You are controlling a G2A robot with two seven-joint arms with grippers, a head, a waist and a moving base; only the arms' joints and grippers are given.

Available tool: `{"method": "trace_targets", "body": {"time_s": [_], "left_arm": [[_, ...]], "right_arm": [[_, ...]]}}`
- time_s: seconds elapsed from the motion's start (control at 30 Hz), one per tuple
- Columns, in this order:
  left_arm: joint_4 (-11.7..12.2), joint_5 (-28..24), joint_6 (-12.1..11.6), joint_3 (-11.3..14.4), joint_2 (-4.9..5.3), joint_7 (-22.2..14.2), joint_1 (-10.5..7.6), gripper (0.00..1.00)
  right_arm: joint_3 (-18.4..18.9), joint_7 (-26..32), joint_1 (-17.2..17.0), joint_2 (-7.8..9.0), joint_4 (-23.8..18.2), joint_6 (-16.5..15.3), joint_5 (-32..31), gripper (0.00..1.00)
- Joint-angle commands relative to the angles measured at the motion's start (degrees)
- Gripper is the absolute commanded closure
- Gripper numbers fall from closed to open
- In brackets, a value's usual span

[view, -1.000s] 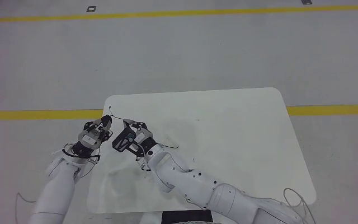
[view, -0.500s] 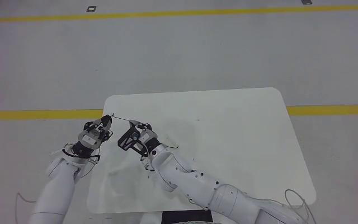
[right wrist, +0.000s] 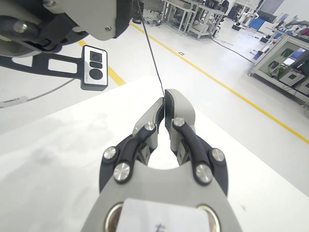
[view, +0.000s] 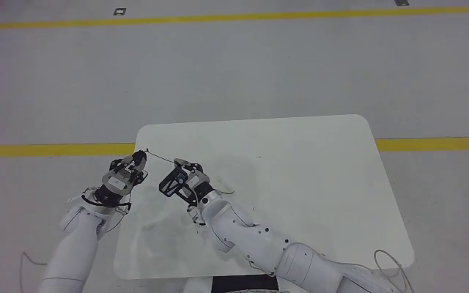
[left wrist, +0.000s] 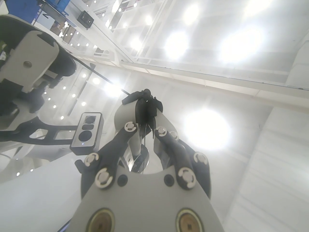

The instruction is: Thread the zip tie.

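Pinching black zip tie (right wrist: 150, 47) straight btwn my claws: R gripper (right wrist: 164, 100) clamped on strap, L gripper (left wrist: 145, 109) on other end, over left side of table (view: 308, 161).

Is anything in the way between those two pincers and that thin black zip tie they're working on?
Nothing visible is. The left pincer and the right pincer are each shut on the zip tie, and its strap runs straight through open air between them, over the table.
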Motion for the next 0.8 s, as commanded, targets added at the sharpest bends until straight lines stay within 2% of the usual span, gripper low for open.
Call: {"method": "trace_targets", "body": {"time_s": [0.0, 0.23, 0.47, 0.77], "left_arm": [[0.00, 0.00, 0.00, 0.00, 0.00, 0.00, 0.00, 1.00], [0.00, 0.00, 0.00, 0.00, 0.00, 0.00, 0.00, 1.00], [0.00, 0.00, 0.00, 0.00, 0.00, 0.00, 0.00, 1.00], [0.00, 0.00, 0.00, 0.00, 0.00, 0.00, 0.00, 1.00]], "right_arm": [[0.63, -0.10, -0.60, 0.20, -0.03, 0.00, 0.00, 0.00], [4.60, -0.06, -4.57, 1.55, -0.93, 0.00, 0.00, 0.00], [9.61, -1.39, -8.61, 3.25, -3.90, 0.00, 0.00, 0.00], [17.65, -3.43, -14.74, 7.09, -10.93, 0.00, 0.00, 0.00]]}}
